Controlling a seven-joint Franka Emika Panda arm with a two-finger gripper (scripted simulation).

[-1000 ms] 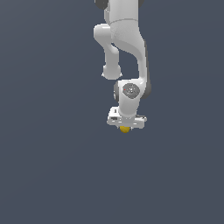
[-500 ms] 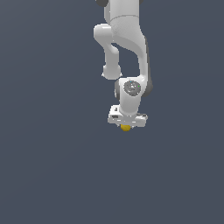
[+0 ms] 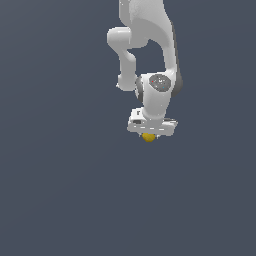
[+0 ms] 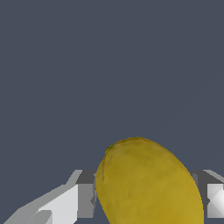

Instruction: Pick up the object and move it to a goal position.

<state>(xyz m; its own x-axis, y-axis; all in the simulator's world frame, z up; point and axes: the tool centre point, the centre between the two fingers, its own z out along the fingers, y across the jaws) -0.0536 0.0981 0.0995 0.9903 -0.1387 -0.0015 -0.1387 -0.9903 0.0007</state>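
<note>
Under the white arm (image 3: 150, 55), near the middle of the exterior view, a white gripper (image 3: 150, 134) pointing straight down; just below its broad body, peeking out, a small yellow-orange object (image 3: 149, 137), rounded and smooth, far narrower than the gripper above it; all around, only plain dark grey-blue ground, with nothing to show whether the object touches it or hangs clear. Close up in the wrist view, the same object (image 4: 146, 183) filling the space between two fingers (image 4: 83, 194), one pale and grey pad on each side, both pressed against its flanks; gripper (image 4: 146, 197) therefore clamped on the object, jaws only as far apart as the lump is wide; skin of the object mottled yellow with a faint greenish edge, egg-like, its narrower end pointing away from the camera; beyond it, the same flat grey-blue surface, featureless.
</note>
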